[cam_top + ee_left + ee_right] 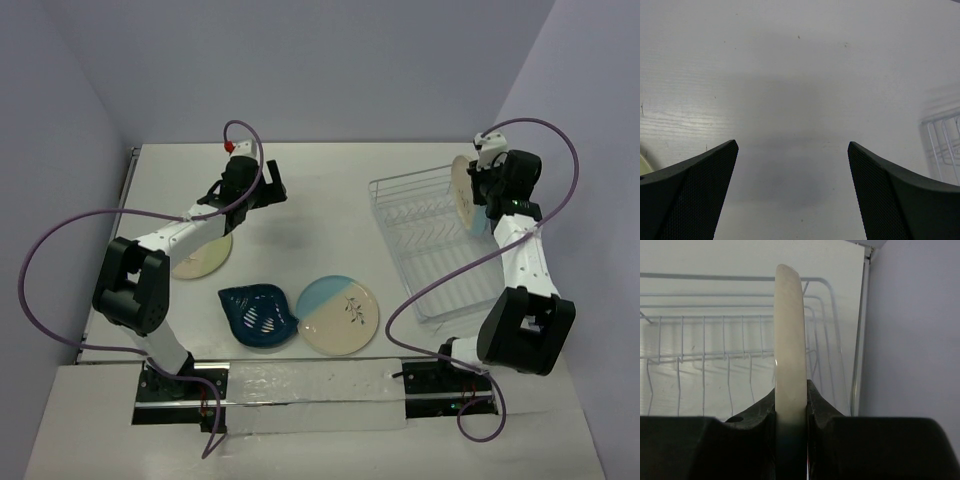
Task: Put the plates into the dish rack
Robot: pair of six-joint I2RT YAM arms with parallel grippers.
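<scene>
My right gripper (478, 200) is shut on a cream-and-light-blue plate (464, 190), held on edge above the far end of the wire dish rack (425, 290). In the right wrist view the plate's rim (790, 330) stands upright between my fingers, with the rack's wires (715, 340) behind it. A second cream-and-light-blue plate with a dark sprig (338, 315) and the dark teal leaf dish (257, 313) lie flat on the table. The pale yellow plate (205, 258) lies partly under my left arm. My left gripper (268, 192) is open and empty above bare table (792, 150).
The rack's corner (942, 145) shows at the right edge of the left wrist view. Purple cables loop beside both arms. The grey wall stands close to the right of the rack (915, 340). The table's left edge runs near the yellow plate.
</scene>
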